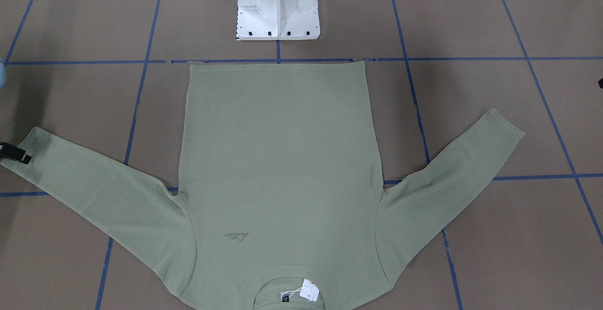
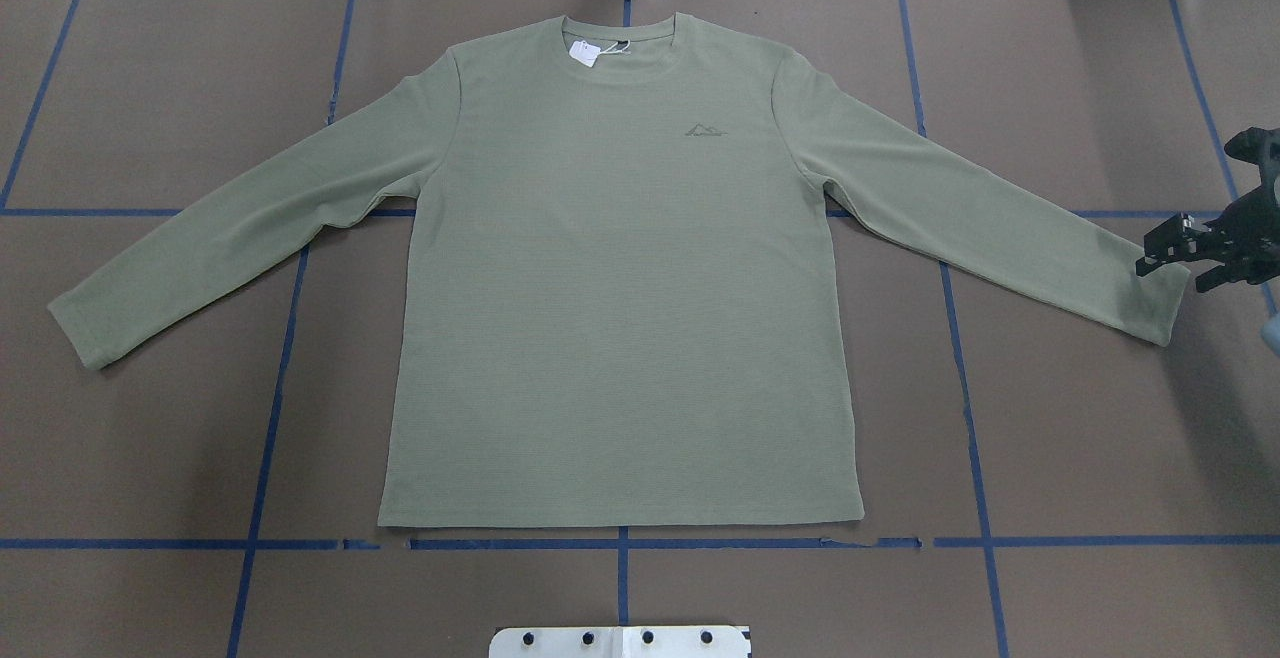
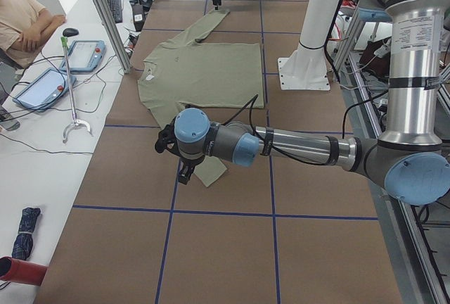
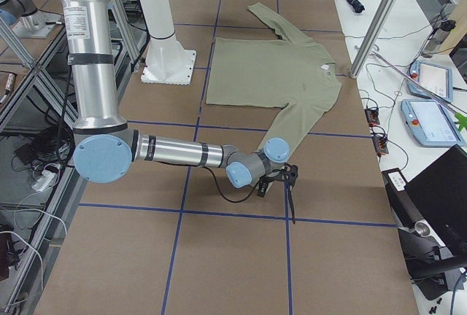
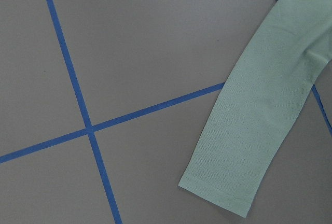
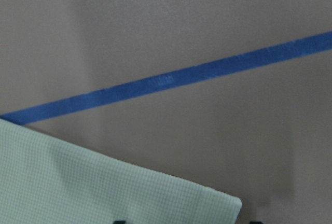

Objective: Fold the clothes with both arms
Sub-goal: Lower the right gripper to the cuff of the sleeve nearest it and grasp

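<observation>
Across the middle of the surface (image 2: 1050, 418) the shirt (image 2: 620, 288) is spread flat, sleeves out for folding; the right claw (image 2: 1172, 263) is held open at the right cuff (image 2: 1150, 313), apparently to pinch it, while the state of the left claw (image 3: 184, 172) cannot be told

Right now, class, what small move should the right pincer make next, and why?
Probably lower and close on the cuff: the right pincer hangs open at that cuff's edge, and the shirt lies flat, unfolded.

A shirt cuff (image 6: 104, 187) lies below a blue tape line (image 6: 166, 81).
</observation>
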Robot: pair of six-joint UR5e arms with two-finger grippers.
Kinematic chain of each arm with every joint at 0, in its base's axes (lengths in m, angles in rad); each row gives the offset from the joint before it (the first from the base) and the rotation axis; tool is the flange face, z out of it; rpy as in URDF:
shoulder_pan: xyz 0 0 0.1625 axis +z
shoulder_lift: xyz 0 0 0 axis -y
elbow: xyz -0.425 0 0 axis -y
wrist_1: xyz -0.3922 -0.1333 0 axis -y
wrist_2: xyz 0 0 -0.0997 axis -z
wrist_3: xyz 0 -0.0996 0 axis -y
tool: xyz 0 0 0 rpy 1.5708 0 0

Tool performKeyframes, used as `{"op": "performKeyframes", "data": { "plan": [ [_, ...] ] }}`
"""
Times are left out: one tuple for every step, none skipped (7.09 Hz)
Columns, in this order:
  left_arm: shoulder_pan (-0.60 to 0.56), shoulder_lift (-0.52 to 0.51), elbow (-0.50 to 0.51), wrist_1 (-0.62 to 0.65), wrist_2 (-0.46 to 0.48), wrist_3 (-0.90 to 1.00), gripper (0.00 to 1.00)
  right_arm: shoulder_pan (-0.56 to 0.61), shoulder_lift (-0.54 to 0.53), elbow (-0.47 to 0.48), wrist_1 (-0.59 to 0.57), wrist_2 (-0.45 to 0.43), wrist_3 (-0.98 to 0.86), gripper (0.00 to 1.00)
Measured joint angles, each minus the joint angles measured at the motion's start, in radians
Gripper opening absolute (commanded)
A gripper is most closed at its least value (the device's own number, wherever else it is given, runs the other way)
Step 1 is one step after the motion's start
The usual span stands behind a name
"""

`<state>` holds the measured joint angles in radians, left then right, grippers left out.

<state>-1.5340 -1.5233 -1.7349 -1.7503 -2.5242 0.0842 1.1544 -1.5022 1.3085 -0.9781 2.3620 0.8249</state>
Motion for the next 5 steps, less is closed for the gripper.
{"op": "performKeyframes", "data": {
  "plan": [
    [0.0,0.0,0.0,0.0,0.001,0.0,1.0,0.001,-0.003,-0.003,0.0,-0.001,0.001,0.75],
    [0.0,0.0,0.0,0.0,0.002,0.0,1.0,0.003,-0.003,-0.005,-0.001,-0.001,0.002,0.56],
    [0.0,0.0,0.0,0.0,0.003,0.0,1.0,0.006,-0.003,-0.005,-0.002,-0.001,0.005,0.23],
    [0.0,0.0,0.0,0.0,0.004,0.0,1.0,0.01,-0.002,-0.006,-0.002,-0.001,0.013,0.14],
    [0.0,0.0,0.0,0.0,0.004,0.0,1.0,0.013,-0.003,-0.008,-0.002,0.0,0.027,0.0]
  ]
}}
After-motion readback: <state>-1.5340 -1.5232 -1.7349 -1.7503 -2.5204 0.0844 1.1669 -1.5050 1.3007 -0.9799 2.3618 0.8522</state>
